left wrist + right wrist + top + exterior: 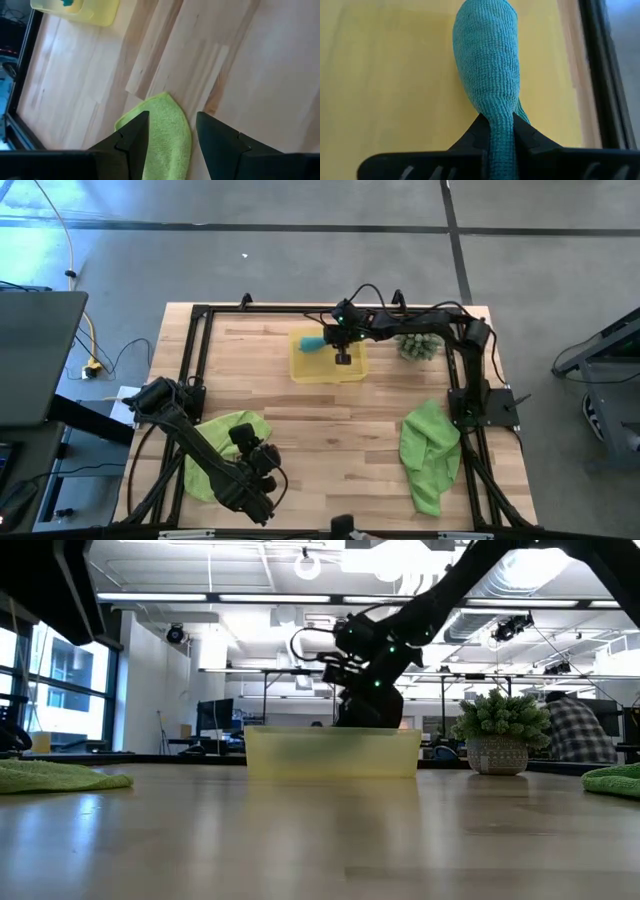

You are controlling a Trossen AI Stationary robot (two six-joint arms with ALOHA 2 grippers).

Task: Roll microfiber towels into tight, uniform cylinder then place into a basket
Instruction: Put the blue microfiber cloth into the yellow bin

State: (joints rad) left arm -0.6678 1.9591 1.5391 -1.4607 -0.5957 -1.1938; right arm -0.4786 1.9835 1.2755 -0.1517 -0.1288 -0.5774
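Teal towel [487, 65], end hidden between gripper [500, 132] fingers

The wooden bench [330, 430] is standing on a grey concrete floor [300, 260] crossed by dark seams. Left of the bench, a yellow cable [85, 330] is trailing across the floor. Beyond the bench, ceiling lights [308, 565] are glowing over white ducting, and tall windows [60, 680] are letting in daylight at its left.

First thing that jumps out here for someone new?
The right gripper, shut on the rolled teal towel over the yellow basket at the table's far side. Then two loose green towels: one under the left arm, one at the near right.
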